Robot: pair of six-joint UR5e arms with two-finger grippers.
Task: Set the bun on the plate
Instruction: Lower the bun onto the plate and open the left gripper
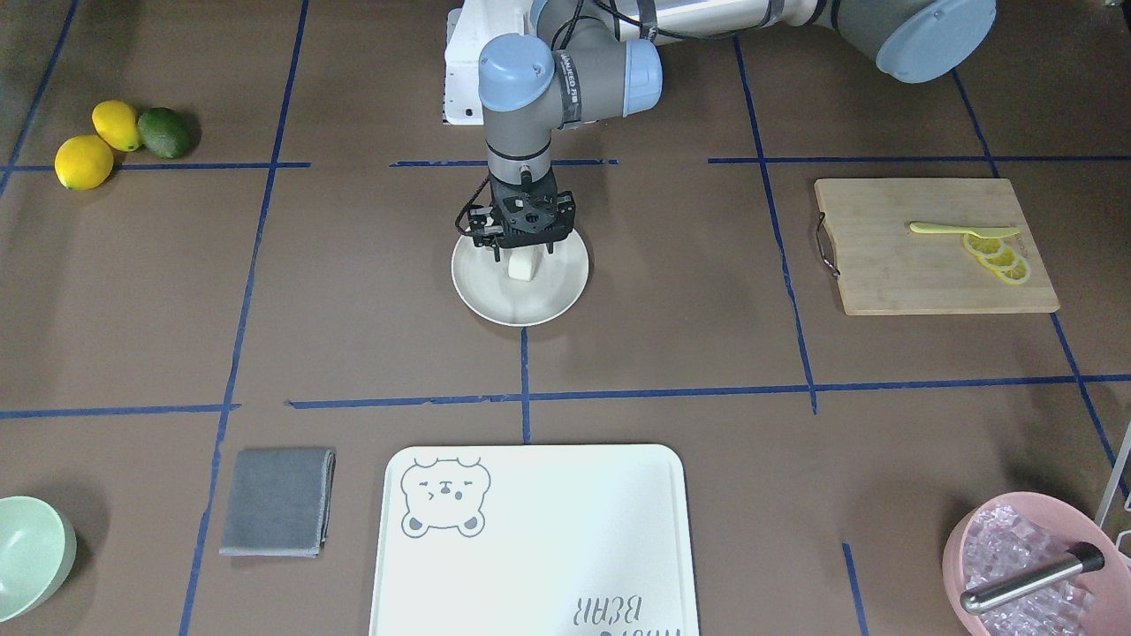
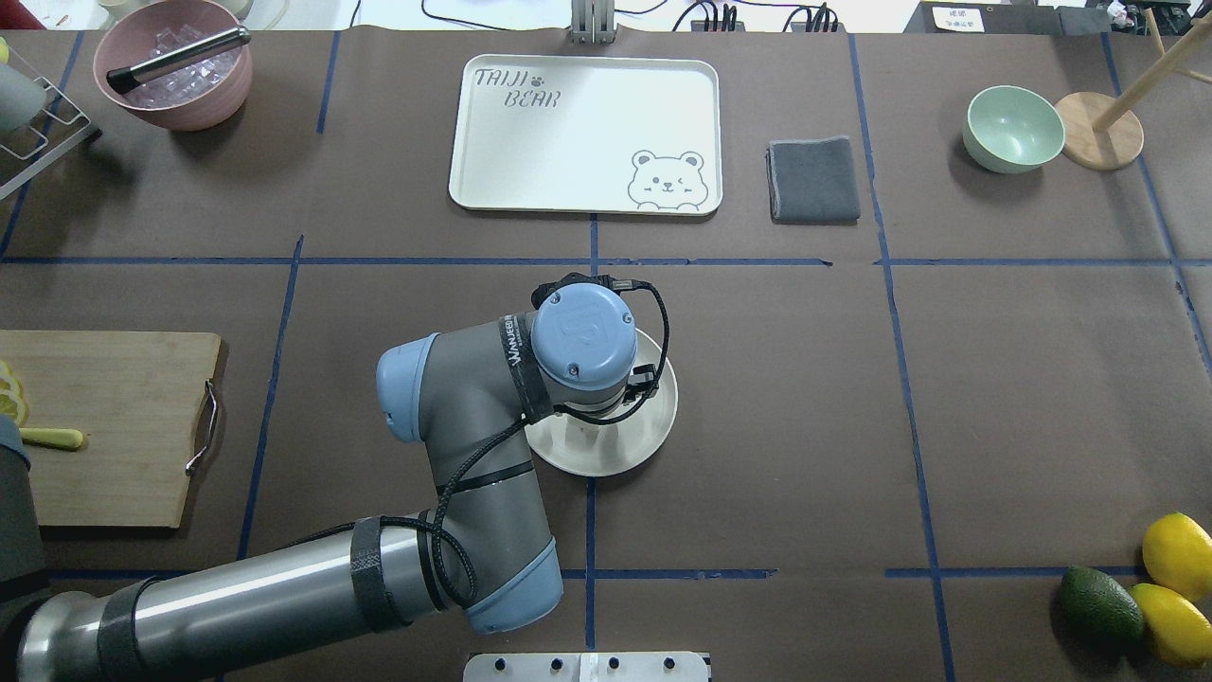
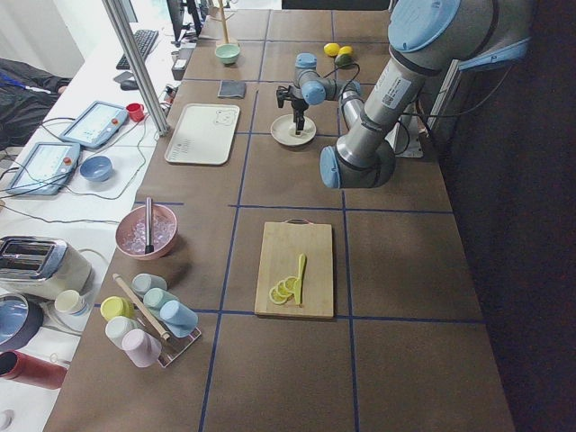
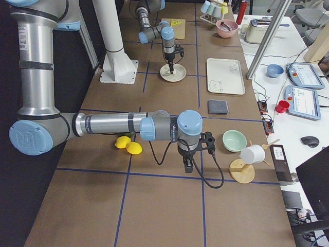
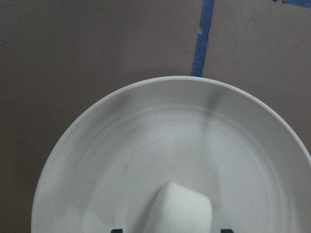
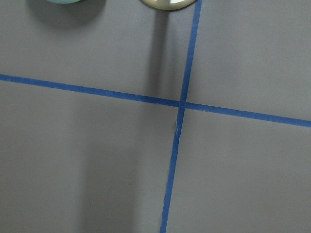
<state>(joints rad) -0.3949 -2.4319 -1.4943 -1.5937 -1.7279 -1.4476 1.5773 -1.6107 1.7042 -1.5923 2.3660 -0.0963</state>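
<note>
The left gripper hung straight down over the plate. Its jaws were spread wider than the bun, with a gap on each side, and gripped nothing, so the release looked done. The bun sat near the plate's middle. Well away from the plate, the right gripper pointed at the table; I cannot tell its opening. A pink bowl, also well away from the plate, held ice and a metal tool.

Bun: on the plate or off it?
On it. The bun sits in the plate, under the left hand; the wrist view shows its sides free of contact.
</note>
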